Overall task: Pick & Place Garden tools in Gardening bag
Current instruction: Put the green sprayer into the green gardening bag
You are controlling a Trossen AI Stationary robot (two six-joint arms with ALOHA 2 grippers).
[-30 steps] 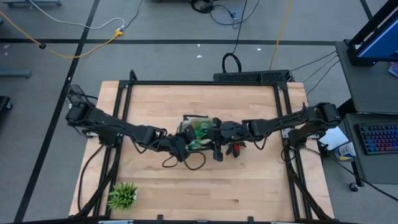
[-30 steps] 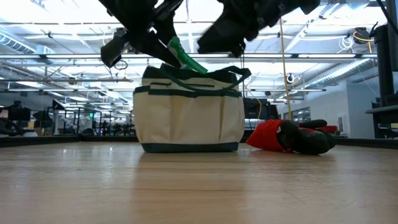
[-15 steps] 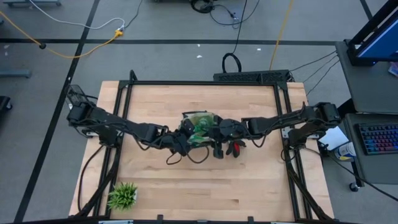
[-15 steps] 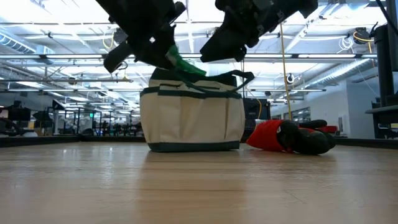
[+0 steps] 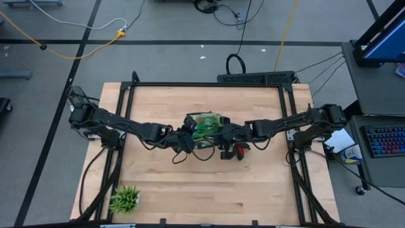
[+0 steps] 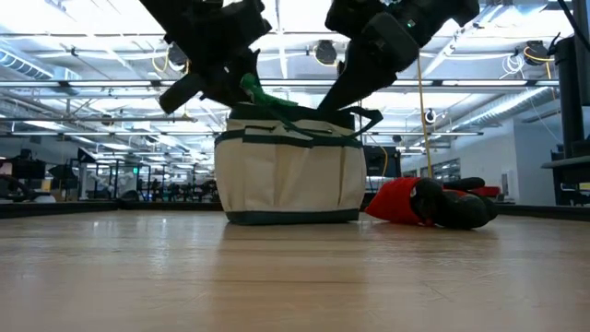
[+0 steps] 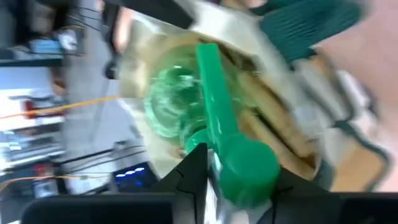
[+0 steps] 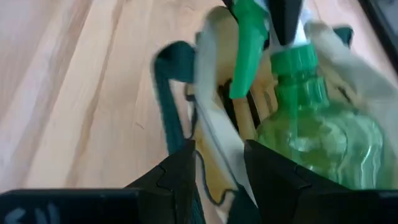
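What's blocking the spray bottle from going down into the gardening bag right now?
Nothing visible. The green spray bottle already sits in the open mouth of the gardening bag, with the left gripper at its spray head. The right gripper has the bag's rim between its jaws, and wooden tool handles lie beside the bottle, not under it.

The scene is being lit brightly and evenly from overhead. In the low view, rows of white ceiling strip lights are glaring behind the arms, so the two dark robot arms are being rendered almost as silhouettes. A soft sheen is being thrown across the pale wooden table top, whose nearest part is being shown out of focus. From above, only faint, short shadows are being cast on the table. Both wrist views are being smeared by blur: the translucent green plastic spray bottle and the cream canvas bag with dark green trim are being shown with soft edges.
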